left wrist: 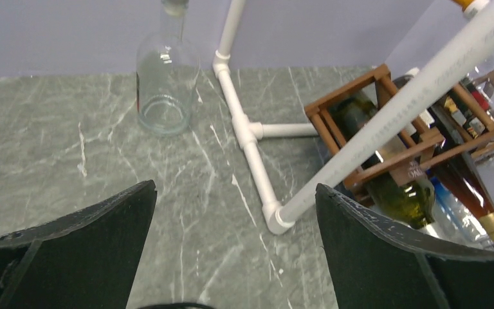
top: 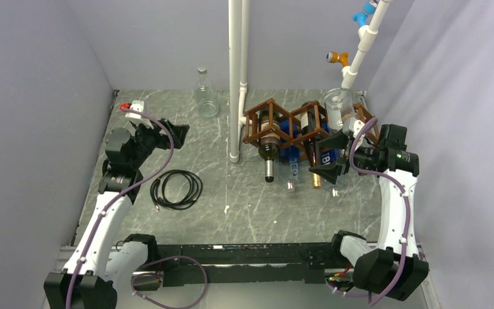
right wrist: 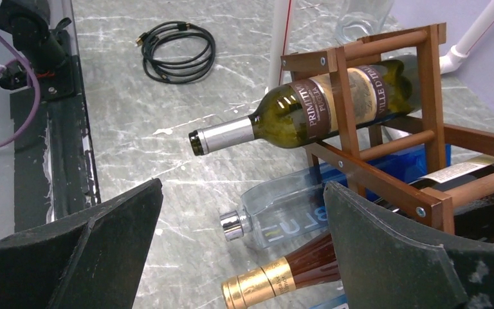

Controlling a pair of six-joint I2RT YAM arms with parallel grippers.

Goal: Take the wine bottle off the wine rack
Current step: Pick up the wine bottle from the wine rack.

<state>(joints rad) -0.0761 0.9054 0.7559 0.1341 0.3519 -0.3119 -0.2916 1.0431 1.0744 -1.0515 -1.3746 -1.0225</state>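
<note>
The wine rack (top: pixel 282 122) stands on the desk (top: pixel 231 212) just right of a white pipe frame (top: pixel 235 77). The green wine bottle (right wrist: pixel 309 112) lies in its leftmost cell, silver-capped neck poking out toward the arms. The right fingers (right wrist: pixel 386 257) stand wide apart just in front of the rack, holding nothing, while the left fingers (left wrist: pixel 90 244) gape wide and empty, well apart from it, near a coiled black cable (top: pixel 177 188).

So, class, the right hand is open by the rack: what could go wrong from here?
The right hand faces three necks close together; it might catch the clear bottle or gold-capped bottle instead of the green bottle. Pulling the green bottle could drag the wine rack, since wooden bars surround it.
</note>
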